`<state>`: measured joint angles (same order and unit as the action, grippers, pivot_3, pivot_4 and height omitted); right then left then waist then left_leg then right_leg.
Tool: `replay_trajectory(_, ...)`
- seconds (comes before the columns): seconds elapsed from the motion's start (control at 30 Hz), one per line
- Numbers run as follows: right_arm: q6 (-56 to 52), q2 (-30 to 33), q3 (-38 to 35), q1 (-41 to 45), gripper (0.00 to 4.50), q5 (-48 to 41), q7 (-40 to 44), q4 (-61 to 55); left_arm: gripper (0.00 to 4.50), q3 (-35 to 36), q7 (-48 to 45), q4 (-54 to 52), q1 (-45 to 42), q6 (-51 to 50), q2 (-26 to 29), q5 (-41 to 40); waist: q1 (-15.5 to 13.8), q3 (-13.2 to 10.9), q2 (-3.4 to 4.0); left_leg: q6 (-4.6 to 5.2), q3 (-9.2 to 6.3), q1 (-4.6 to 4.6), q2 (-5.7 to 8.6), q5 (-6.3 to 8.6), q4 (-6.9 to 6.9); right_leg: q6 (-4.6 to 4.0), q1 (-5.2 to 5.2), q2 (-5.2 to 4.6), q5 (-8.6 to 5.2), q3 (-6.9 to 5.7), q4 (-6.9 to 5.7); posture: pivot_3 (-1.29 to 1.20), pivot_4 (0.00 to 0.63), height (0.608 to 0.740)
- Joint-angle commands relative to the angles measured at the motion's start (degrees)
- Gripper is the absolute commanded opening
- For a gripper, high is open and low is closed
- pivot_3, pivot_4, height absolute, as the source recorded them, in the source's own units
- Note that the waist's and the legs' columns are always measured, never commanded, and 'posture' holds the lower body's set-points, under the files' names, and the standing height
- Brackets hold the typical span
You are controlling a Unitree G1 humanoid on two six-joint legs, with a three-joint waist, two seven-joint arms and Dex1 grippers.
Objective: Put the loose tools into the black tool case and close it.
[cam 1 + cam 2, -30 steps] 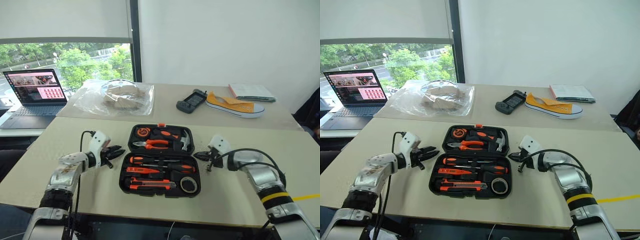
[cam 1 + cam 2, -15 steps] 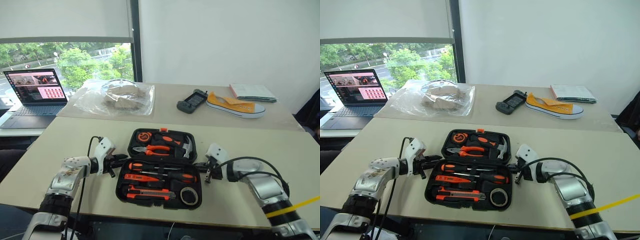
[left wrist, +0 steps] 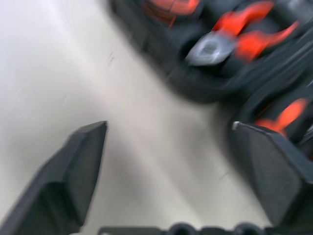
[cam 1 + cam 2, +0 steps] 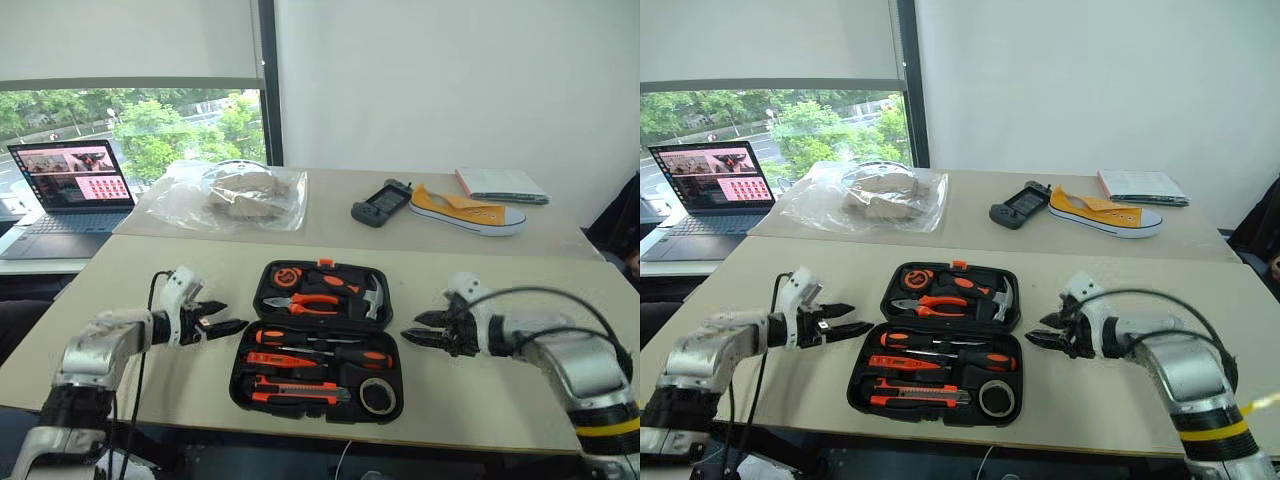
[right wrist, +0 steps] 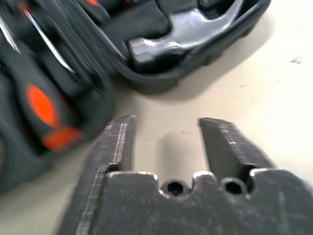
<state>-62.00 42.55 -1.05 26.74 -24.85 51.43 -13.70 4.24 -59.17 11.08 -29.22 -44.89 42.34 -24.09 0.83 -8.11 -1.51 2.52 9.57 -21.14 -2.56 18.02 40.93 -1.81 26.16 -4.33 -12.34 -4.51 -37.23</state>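
Tools seated; lid closing pending.
Black tool case lies open mid-table; left gripper at 9 o'clock, right gripper at 3 o'clock, both spread, empty. Advice: catch far half's edges evenly, fold toward front.

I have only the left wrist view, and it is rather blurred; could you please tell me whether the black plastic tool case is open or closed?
Observer: The flat black plastic tool case lies fully open on the beige table, with its lid half on the far side.
Operator: Thank you. Could you tell me where the utility knife and the tape roll are?
Observer: The orange-black utility knife and the small dark tape roll both sit in moulded slots along the front of the case's near half.
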Motion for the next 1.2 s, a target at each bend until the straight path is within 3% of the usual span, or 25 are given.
replay_trajectory(0.03,-16.14,-1.11,-0.92,8.51,4.28,-3.94,-3.57,2.5,4.5,-2.43,2.44,2.35,-8.0,-10.43,0.38,-0.15,-0.08,0.0,0.0,0.0,-0.03,0.02,0.01,0.0,-0.01,0.0,-0.04,0.0,0.0,0.0,0.02,0.0,0.15,0.74)
replay_trajectory(0.07,-16.68,-1.03,1.07,10.27,4.45,-2.93,-4.55,3.75,4.5,-3.27,3.76,3.41,-9.65,-12.2,-0.31,0.37,-0.09,0.0,0.0,0.0,-0.03,0.0,0.04,0.0,0.0,0.0,-0.03,0.01,0.0,-0.01,0.01,0.0,0.15,0.74)
replay_trajectory(0.27,-17.04,-7.39,3.34,17.63,4.45,1.88,-13.51,15.52,4.5,-5.31,9.31,6.94,-13.34,-14.67,-4.61,2.49,-0.1,0.01,-0.01,0.07,0.0,-0.06,0.14,0.0,-0.08,0.05,0.03,-0.02,0.03,-0.03,0.07,0.0,0.15,0.74)
replay_trajectory(0.57,-14.04,-9.14,7.85,20.31,4.45,4.7,-15.64,22.87,4.5,-4.83,13.57,9.53,-13.92,-13.95,-8.82,3.77,-0.1,0.0,0.0,0.04,0.01,-0.08,0.18,-0.01,-0.08,0.09,0.03,-0.08,0.05,-0.13,0.04,0.0,0.15,0.74)
replay_trajectory(0.6,-14.07,-9.14,8.77,20.61,3.94,5.21,-15.82,23.67,4.24,-4.51,14.23,9.55,-13.96,-14.18,-9.35,3.71,-0.05,0.01,0.01,0.04,0.01,-0.06,0.18,-0.02,-0.07,0.1,0.03,-0.09,0.05,-0.11,0.02,0.0,0.15,0.74)
replay_trajectory(0.67,-14.51,-9.57,9.4,21.27,3.42,5.69,-16.47,25.2,3.78,-4.26,14.83,9.7,-14.12,-14.15,-9.88,3.75,-0.07,0.01,0.01,-0.01,0.02,0.01,0.18,-0.04,-0.07,0.11,-0.01,-0.09,0.07,-0.04,-0.03,0.0,0.15,0.74)
replay_trajectory(1.0,-13.13,-14.54,3.03,23.21,0.04,4.03,-18.81,29.47,0.14,-0.53,16.33,11.13,-14.49,-14.18,-11.36,2.43,0.14,0.07,-0.01,-0.1,0.09,0.36,0.18,-0.11,0.03,0.09,-0.2,-0.13,0.1,0.15,-0.39,0.0,0.15,0.74)
replay_trajectory(1.2,10.27,-14.15,0.63,18.42,0.02,3.66,-11.29,21.63,0.07,4.01,14.43,8.97,-12.17,0.45,-13.33,1.48,0.16,0.01,0.0,-0.21,0.09,0.22,0.17,-0.22,-0.01,0.0,-0.03,-0.15,0.27,0.44,-0.38,0.0,0.15,0.74)
